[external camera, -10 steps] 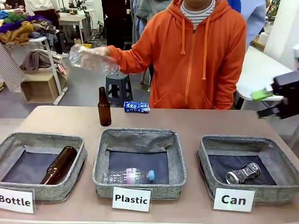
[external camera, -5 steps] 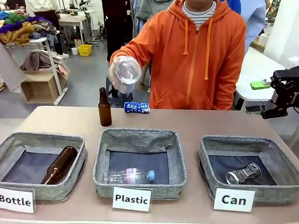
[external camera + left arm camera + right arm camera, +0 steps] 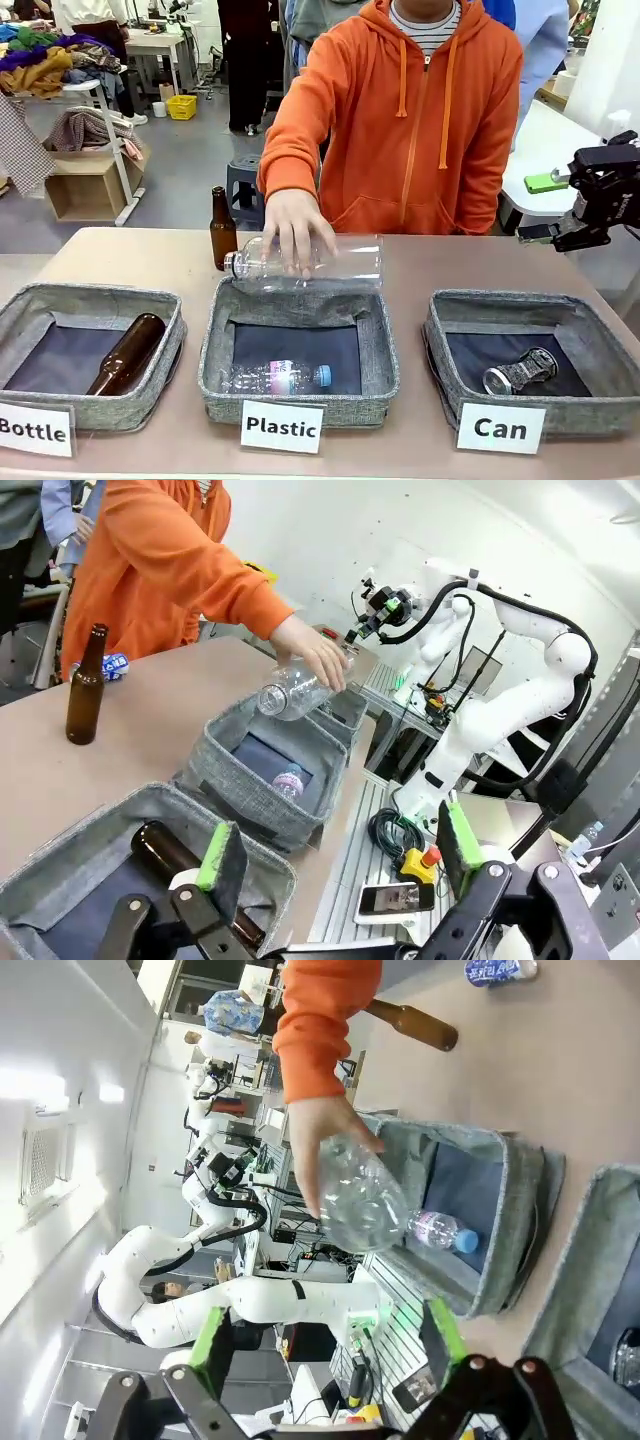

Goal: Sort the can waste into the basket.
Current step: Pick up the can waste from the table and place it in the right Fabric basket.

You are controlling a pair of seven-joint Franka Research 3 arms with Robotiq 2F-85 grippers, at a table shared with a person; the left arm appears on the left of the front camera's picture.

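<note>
Both our grippers stand spread and empty. The left gripper [image 3: 338, 845] hangs to the left of the Bottle basket [image 3: 20, 300]. Mid-table, a person's hand [image 3: 295, 225] holds a clear bottle [image 3: 335, 265] at the Plastic basket's [image 3: 215, 350] far rim; the blue can [image 3: 110, 667] lies on the table [image 3: 430, 265] beyond. The silver can [image 3: 520, 371] lies in the Can basket [image 3: 440, 340], with our right gripper [image 3: 540, 210] raised farther right.

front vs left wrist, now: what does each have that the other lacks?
Front: the dented silver can lying in the Can basket. Left wrist: the blue can on the table near the upright brown bottle, and the open left gripper. Both: the person's hand holding a clear bottle by the Plastic basket's far rim.
</note>
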